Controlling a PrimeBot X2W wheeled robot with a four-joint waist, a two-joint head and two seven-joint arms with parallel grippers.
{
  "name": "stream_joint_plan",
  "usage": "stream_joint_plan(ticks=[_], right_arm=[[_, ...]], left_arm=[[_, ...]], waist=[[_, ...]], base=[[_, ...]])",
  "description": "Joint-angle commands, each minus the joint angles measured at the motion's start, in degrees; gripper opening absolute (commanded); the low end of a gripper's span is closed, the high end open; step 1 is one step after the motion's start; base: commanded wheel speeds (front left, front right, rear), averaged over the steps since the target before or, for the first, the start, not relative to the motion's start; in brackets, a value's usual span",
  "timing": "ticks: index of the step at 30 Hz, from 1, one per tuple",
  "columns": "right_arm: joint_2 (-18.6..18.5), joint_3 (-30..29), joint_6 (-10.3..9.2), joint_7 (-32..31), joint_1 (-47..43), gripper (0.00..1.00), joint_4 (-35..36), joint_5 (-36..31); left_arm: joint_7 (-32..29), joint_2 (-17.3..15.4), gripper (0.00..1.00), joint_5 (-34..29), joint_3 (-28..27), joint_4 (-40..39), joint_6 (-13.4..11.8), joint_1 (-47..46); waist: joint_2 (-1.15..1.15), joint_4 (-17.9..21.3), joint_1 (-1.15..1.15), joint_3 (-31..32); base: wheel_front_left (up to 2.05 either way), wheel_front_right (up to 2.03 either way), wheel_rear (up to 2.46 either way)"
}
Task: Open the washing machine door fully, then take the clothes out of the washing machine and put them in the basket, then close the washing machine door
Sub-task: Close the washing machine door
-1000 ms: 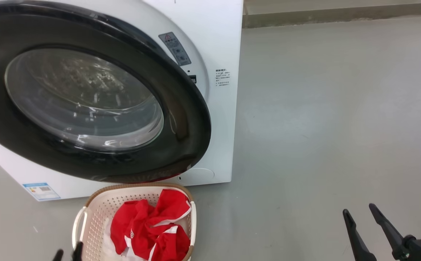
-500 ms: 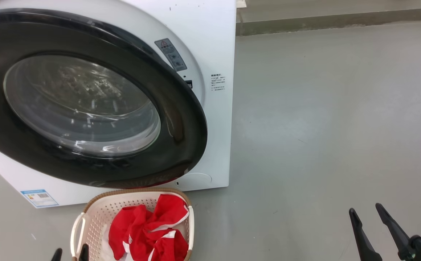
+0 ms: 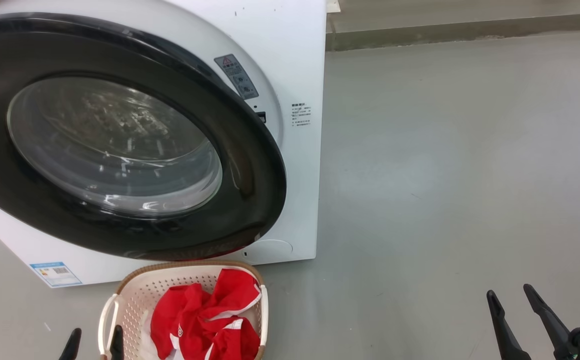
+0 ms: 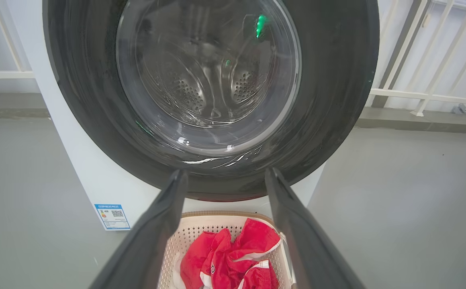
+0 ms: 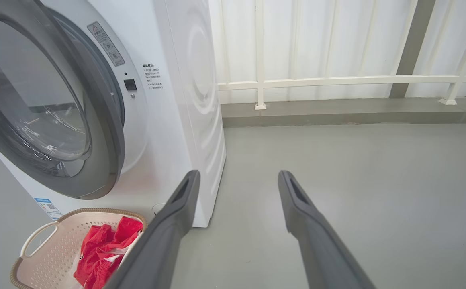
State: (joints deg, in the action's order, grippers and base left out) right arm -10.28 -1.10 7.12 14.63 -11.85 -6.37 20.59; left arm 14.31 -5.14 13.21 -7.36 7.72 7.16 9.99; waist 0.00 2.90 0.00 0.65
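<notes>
Spread wide at the left jaws, gripping nothing, with long dark fingers point(image 4: 156, 224) framing the cream perforated basket point(image 4: 217, 216) just below and ahead. Up at the head view's lower left, with one fingertip point(image 3: 116, 342) right beside the basket's white handle. Heaped inside that basket: the red clothes point(image 4: 229, 253) with white stripes, plus a bit of white fabric underneath. Straight beyond, close behind the basket: the washing machine door point(image 4: 337, 80), glossy black rim, bulging glass, with the perforated steel drum point(image 4: 189, 94) visible through it. Standing ajar from the white washing machine point(image 5: 184, 100), going by the right wrist view, free edge clear of the front panel. Over to the right jaws: equally wide apart, empty, with fingers point(image 5: 180, 208) above bare grey floor point(image 5: 357, 180), well apart from basket and door, both off to their left.
</notes>
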Motion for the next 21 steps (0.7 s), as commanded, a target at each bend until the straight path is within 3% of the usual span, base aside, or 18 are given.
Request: stream_joint_plan(ticks=[1, 21], right_arm=[[-1.3, 0.7, 0.36, 0.4, 0.3, 1.00, 1.5, 0.1], [-1.1, -0.3, 0.36, 0.4, -0.5, 1.00, 1.8, 0.2]], left_arm=[[0.7, -0.1, 1.00, -1.0, -2.3, -2.1, 0.3, -0.7], [0.7, 1.2, 1.00, -2.1, -2.9, -3.1, 0.3, 0.6]], waist=[[0.00, 0.0, 0.00, 0.1], [0.00, -0.4, 0.00, 0.6]], base=[[0.00, 0.00, 0.00], [0.00, 0.00, 0.00]])
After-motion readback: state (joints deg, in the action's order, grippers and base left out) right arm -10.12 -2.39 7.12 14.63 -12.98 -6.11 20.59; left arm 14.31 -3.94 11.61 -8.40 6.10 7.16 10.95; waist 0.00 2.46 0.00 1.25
